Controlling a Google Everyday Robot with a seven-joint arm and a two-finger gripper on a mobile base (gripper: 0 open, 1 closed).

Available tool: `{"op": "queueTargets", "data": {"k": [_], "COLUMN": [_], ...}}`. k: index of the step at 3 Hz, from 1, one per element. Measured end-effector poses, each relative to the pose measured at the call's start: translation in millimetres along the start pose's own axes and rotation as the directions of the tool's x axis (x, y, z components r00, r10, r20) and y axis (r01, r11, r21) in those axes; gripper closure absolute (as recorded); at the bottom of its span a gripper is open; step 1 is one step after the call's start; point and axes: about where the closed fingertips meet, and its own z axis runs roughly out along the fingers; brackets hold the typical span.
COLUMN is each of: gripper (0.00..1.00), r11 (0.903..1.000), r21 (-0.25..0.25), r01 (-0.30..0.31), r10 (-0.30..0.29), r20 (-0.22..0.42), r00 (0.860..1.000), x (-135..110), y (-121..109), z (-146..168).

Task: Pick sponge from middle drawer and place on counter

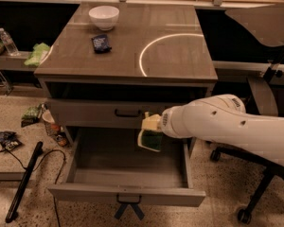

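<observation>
Risk: gripper (pixel 150 129) clamped on sponge (pixel 152 141) above open drawer (pixel 128 196), just below counter (pixel 180 60) edge, could snag rising and drop it.

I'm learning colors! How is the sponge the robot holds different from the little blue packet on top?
The sponge is green and yellow; the packet is dark blue. The sponge hangs in the claw over the open drawer; the packet lies flat on the counter. Both are small.
</observation>
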Motion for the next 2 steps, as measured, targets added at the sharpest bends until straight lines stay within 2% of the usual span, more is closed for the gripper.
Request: {"op": "queueTargets", "data": {"k": [1, 2], "gripper": [1.00, 1.00], "r11": [0.9966, 0.9842], "r21": [0.051, 0.104], "r01": [0.065, 0.143], "r10": [-0.069, -0.157], "r20": [0.078, 0.138], "r00": [0.995, 0.978], "x": [-38.1, -73.7], "y": [7.6, 21.6], "z": [-45.1, -89.0]}}
